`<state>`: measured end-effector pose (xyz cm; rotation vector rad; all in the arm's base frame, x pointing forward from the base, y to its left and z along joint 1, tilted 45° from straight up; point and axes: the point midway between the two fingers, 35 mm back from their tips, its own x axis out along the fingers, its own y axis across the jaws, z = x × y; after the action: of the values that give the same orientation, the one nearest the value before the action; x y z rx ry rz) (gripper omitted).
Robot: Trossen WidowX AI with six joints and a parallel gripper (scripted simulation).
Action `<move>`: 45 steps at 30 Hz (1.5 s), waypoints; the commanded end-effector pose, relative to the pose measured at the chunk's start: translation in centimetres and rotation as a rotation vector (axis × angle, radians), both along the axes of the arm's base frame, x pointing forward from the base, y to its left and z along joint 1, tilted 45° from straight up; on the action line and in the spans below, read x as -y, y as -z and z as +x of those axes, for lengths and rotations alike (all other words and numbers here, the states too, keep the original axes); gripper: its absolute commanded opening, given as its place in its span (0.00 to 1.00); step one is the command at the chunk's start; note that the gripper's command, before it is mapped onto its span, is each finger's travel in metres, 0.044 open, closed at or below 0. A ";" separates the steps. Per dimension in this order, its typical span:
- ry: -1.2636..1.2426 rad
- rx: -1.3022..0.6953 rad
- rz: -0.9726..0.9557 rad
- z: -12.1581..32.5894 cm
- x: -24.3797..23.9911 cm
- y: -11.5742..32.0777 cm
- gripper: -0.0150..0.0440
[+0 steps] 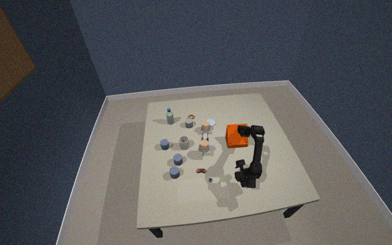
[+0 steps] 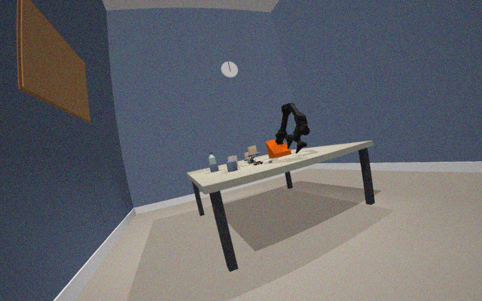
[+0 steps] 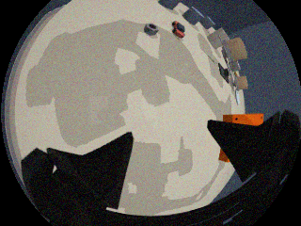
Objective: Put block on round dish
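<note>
Two tan cups (image 1: pixel 205 126) (image 1: pixel 203 145) stand on the ends of the small balance (image 1: pixel 205 136). They also show at the right of the wrist view (image 3: pixel 237 48) (image 3: pixel 242 83). In the exterior view, the nearer cup (image 2: pixel 252 149) sits visibly higher than the farther cup (image 2: pixel 246 155), so the balance looks tilted. The pale blue round dish (image 1: pixel 212 122) lies just behind the farther cup; no block shows on it. The block is not visible. My gripper (image 2: pixel 292 150) (image 3: pixel 171 130) is open and empty, above the table to the right, away from both cups.
An orange box (image 1: pixel 237 137) (image 2: pixel 278 148) carries the arm. Left are several blue cylinders (image 1: pixel 174 172), a grey cylinder (image 1: pixel 189 123), a grey cup (image 1: pixel 184 143), a bottle (image 1: pixel 170 118) and a ring. A toy car (image 1: pixel 201 170) and small dark nut (image 1: pixel 210 179) lie in front.
</note>
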<state>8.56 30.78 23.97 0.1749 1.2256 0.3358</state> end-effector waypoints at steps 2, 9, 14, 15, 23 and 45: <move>0.021 -0.037 -0.041 3.5 2.2 1.4 1.00; 0.055 -0.117 -0.074 8.5 6.5 3.8 1.00; 0.079 -0.173 -0.067 11.1 10.0 5.4 1.00; 0.084 -0.183 -0.062 11.6 10.7 5.7 1.00; 0.126 -0.246 0.008 14.1 16.7 7.8 1.00; 0.318 -0.126 0.324 13.9 31.0 11.7 1.00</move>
<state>22.93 1.24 12.58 0.6345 1.2928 0.2492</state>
